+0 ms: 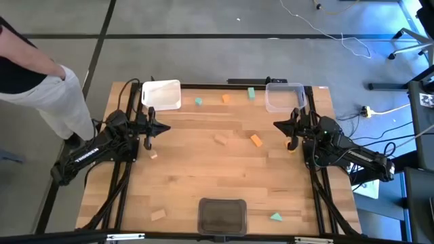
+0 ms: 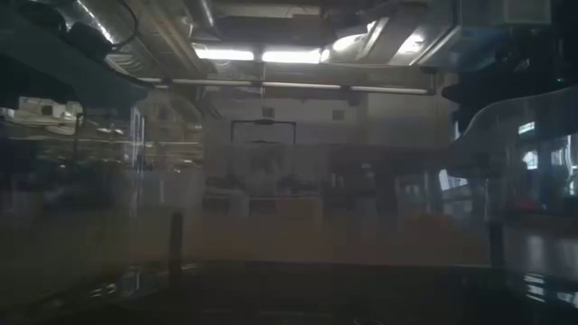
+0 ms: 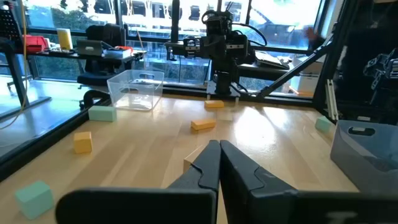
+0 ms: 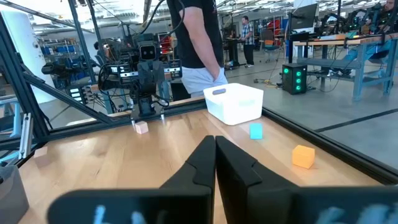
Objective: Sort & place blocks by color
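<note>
Two matte black jointed arms trail black cables, each ending in a tapered two-fingered claw.

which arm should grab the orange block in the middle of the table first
Right, most likely. The orange block lies just inboard of the right gripper, while the left gripper sits across the table, nearer a small pale block. Both grippers are shut and holding nothing.

White tray [image 1: 161,95], clear tray [image 1: 284,97], grey tray [image 1: 222,216]; a person [image 1: 30,85] beside the table [image 1: 203,176]
</note>
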